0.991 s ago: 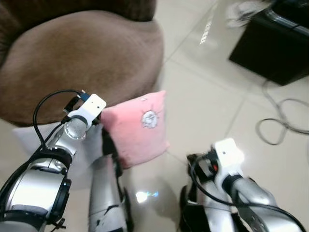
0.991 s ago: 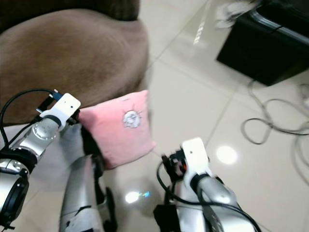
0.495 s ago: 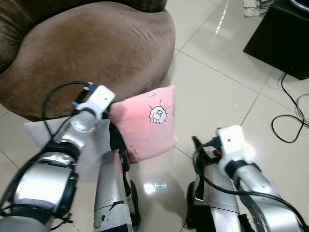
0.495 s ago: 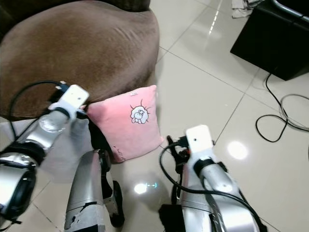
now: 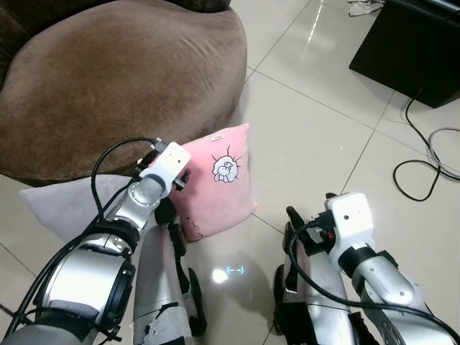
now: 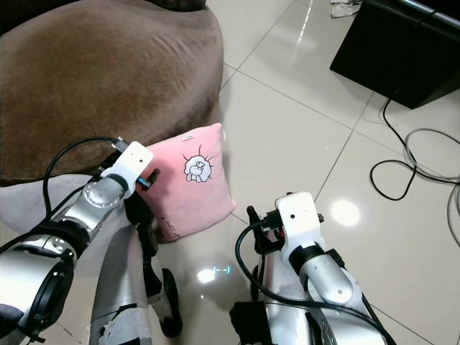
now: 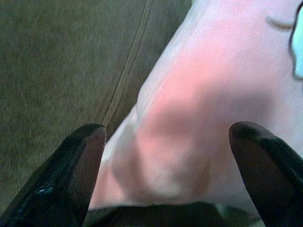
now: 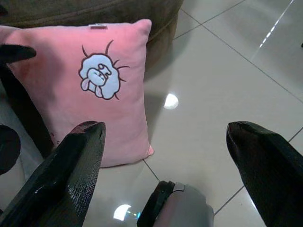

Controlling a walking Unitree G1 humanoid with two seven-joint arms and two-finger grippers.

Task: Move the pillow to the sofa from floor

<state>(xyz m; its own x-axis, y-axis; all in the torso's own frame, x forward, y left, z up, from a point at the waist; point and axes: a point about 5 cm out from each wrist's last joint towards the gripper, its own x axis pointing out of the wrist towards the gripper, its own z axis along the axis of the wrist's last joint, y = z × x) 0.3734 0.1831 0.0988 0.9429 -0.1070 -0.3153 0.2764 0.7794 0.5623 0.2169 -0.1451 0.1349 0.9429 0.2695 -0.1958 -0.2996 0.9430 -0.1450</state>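
Left end effector (image 7: 165,142) spread against pink pillow (image 5: 215,180), nothing gripped; pillow propped on floor (image 5: 316,144) beside sofa (image 5: 115,79), lift and placing remained.

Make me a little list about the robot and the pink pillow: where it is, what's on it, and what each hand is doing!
pillow: pink pillow stands on the tiled floor, leaning against the brown sofa
picture on it: a small white cartoon animal
left hand: left hand open, at the pillow's side edge, fingers either side of it
right hand: right hand open, low over the floor, apart from the pillow
nearby: grey pillow, black cables
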